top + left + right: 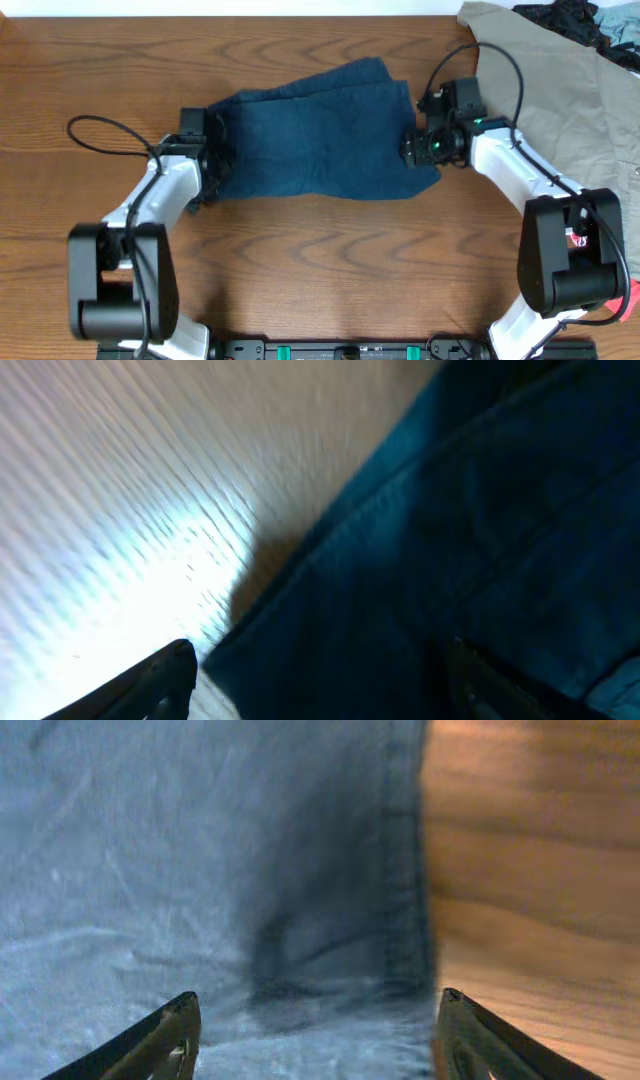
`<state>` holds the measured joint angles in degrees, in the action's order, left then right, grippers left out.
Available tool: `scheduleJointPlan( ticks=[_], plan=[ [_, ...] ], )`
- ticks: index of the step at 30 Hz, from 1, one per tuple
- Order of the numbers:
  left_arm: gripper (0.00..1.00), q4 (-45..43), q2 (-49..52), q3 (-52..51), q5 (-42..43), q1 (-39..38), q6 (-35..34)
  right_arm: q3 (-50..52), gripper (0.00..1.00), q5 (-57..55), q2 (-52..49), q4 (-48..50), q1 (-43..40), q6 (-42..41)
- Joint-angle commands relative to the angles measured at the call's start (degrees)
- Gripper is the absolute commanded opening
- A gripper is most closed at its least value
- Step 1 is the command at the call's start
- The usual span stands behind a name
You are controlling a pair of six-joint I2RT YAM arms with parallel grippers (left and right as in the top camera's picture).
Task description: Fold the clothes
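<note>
Navy shorts [320, 130] lie spread across the upper centre of the wooden table [330, 260]; the left jaws gape astride their left edge; the right jaws stand released astride the right hem, grasping nothing.

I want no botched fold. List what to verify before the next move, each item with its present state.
1. Left gripper open: ok.
2. Right gripper open: ok.
3. Edge of shorts within the left gripper's span: ok, though the view is blurred.
4. Hem of shorts within the right gripper's span: ok.
5. Either gripper touching the cloth: cannot tell.
6. Khaki garment apart from the shorts: ok.
</note>
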<state>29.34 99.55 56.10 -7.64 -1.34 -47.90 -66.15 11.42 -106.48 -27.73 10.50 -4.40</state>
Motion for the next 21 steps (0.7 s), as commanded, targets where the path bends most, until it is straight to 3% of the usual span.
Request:
scheduleJointPlan(
  ticks=[1,3,5,8,11,12,17,21],
  plan=[
    [0.77,0.3,1.3,0.4,5.6,0.1,1.9,2.8,0.73,-0.2,-0.6,1.4,1.2,0.2],
    [0.73,1.2,1.4,0.4,7.3,0.0,2.3,4.9,0.73,-0.2,-0.6,3.0,1.2,0.2],
    [0.60,3.2,1.4,0.4,7.4,0.0,2.3,7.1,0.69,-0.3,-0.6,4.5,1.2,0.2],
    [0.29,7.2,1.5,0.4,7.4,0.0,2.5,9.4,0.44,-1.2,-0.6,4.7,1.1,0.2],
    [0.06,11.5,1.4,0.4,7.5,0.0,4.1,11.4,0.06,-4.0,-0.6,2.6,0.9,-0.2],
    [0.06,12.7,1.5,0.4,7.5,0.0,4.5,11.6,0.01,-5.7,-0.6,1.5,0.7,-1.5],
    [0.06,24.1,1.5,0.4,7.6,0.0,5.5,11.7,0.01,-18.8,-0.6,-9.9,-0.7,-14.1],
    [0.06,30.4,1.4,0.4,11.5,-0.3,10.9,11.7,0.01,-21.9,-0.5,-15.8,-1.2,-18.3]
  ],
)
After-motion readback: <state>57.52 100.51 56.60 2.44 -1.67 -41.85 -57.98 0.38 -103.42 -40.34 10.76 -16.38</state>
